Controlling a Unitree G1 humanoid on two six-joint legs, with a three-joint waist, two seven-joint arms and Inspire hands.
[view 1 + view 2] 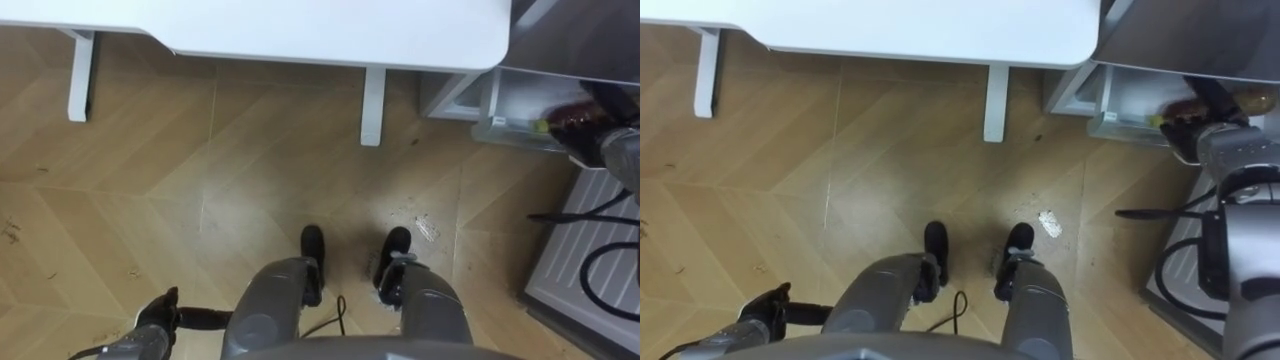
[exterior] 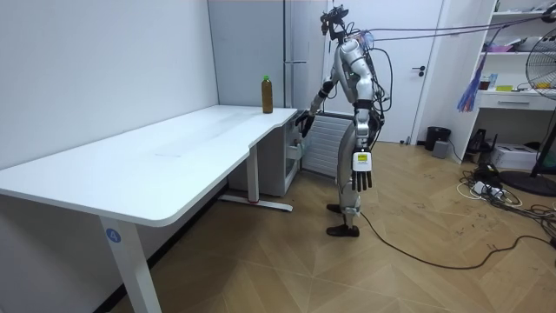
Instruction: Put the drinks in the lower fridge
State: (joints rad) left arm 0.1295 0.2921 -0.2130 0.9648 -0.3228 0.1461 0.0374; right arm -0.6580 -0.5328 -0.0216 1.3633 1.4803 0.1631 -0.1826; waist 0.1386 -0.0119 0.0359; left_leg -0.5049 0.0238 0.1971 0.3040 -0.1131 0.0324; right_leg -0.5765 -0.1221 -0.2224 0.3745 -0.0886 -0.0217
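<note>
The right arm reaches sideways into the open lower fridge compartment [image 1: 500, 108]. The right hand [image 1: 1196, 138] is at a brown, yellow-green-capped drink bottle [image 1: 1185, 105] there; its fingers are open and do not grip it. The left hand [image 2: 362, 170] hangs with its fingers relaxed. A second brown bottle [image 2: 267, 94] stands at the far corner of the white table [image 2: 174, 165].

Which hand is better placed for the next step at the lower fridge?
Right. The right hand is reaching into the open lower fridge beside the white table. The left hand hangs open by the thigh, on the side away from the fridge.
</note>
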